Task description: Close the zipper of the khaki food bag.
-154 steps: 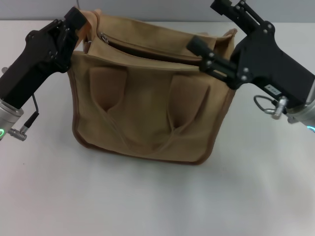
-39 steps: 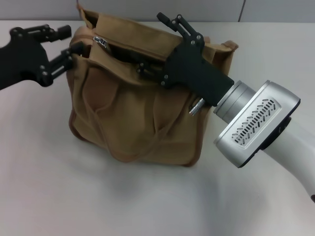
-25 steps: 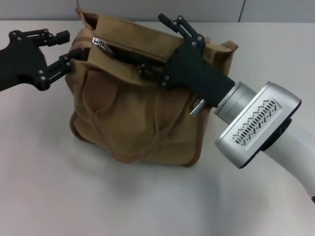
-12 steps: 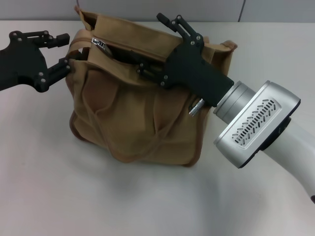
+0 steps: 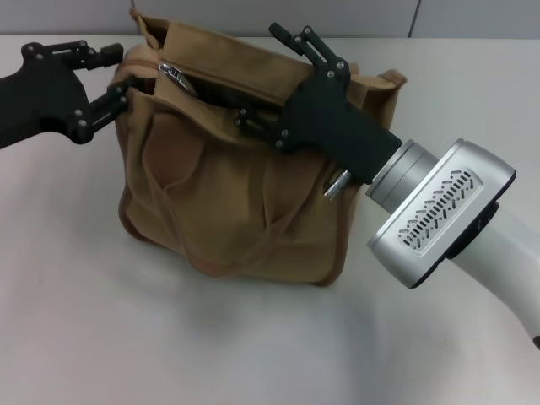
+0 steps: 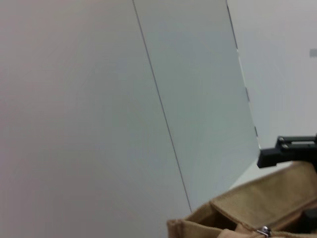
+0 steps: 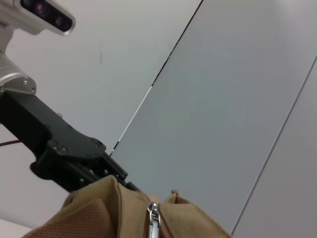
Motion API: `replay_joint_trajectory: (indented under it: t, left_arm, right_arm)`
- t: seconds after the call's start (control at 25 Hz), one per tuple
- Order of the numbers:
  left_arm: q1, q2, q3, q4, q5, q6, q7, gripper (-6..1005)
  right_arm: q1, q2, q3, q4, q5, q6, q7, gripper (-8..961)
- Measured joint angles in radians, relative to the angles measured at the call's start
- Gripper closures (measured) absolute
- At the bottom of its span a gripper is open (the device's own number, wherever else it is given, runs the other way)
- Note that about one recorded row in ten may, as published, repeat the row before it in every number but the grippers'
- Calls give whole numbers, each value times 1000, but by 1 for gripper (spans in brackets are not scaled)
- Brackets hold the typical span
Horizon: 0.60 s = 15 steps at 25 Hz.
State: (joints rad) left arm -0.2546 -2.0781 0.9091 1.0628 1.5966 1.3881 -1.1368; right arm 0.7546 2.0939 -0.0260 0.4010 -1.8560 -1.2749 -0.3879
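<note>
The khaki food bag (image 5: 228, 194) stands upright on the table, its top gaping in a dark slit. The zipper's silver slider (image 5: 173, 73) sits at the left end of that slit; it also shows in the right wrist view (image 7: 154, 218) and the left wrist view (image 6: 265, 229). My left gripper (image 5: 118, 74) is open at the bag's upper left corner, its fingers spread either side of the edge. My right gripper (image 5: 268, 76) is open over the bag's top right part, one finger above the rear panel and one at the front lip.
The bag's looped handle hangs down its front. White table (image 5: 84, 337) surrounds the bag. The right arm's silver wrist (image 5: 439, 219) reaches in from the lower right. A grey wall (image 6: 148, 99) lies behind.
Over the last second my left gripper has shifted right, up against the bag's left corner. My right gripper has stayed over the top; seconds earlier it was off at the bag's right end.
</note>
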Motion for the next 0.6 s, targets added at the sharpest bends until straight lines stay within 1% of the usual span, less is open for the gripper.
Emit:
replay_joint_trajectory:
  t: [0.12, 0.44, 0.6]
  left_arm:
    - [1, 0, 6, -9, -21, -15, 5, 604]
    - [-1, 0, 31, -34, -26, -28, 6, 606]
    - [1, 0, 40, -68, -103, -29, 10, 607]
  right_arm:
    - [3, 0, 0, -5, 0, 0, 26, 128]
    - [5, 0, 0, -8, 0, 0, 32, 127]
    - [5, 0, 0, -9, 0, 0, 32, 127]
